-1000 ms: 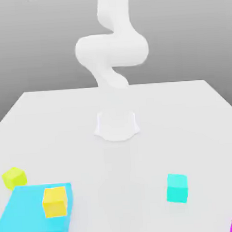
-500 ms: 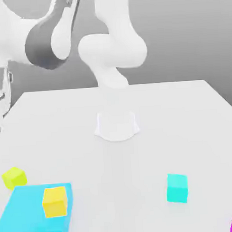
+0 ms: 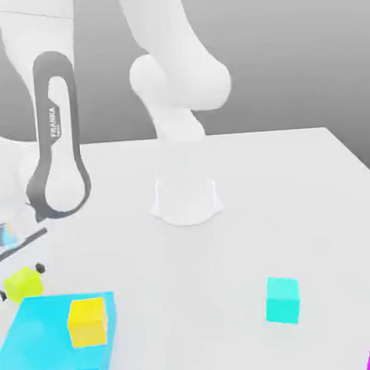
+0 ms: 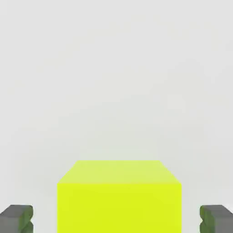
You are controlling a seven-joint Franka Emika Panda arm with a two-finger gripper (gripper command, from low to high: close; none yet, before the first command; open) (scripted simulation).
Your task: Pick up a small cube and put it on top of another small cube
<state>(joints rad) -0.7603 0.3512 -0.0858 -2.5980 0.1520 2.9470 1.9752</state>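
Counting cubes | lime small cube (image 3: 22, 283): 1 | golden (image 3: 87, 321): 1 | turquoise (image 3: 282, 299): 1

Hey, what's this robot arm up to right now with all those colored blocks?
The arm's gripper is down over the small lime-yellow cube near the exterior view's left edge of the table, a finger on either side with gaps showing, so no grip yet. A golden-yellow cube sits on the big blue block; the turquoise cube stands apart.

lime-yellow small cube (image 4: 119, 196), turquoise cube (image 3: 282, 299)
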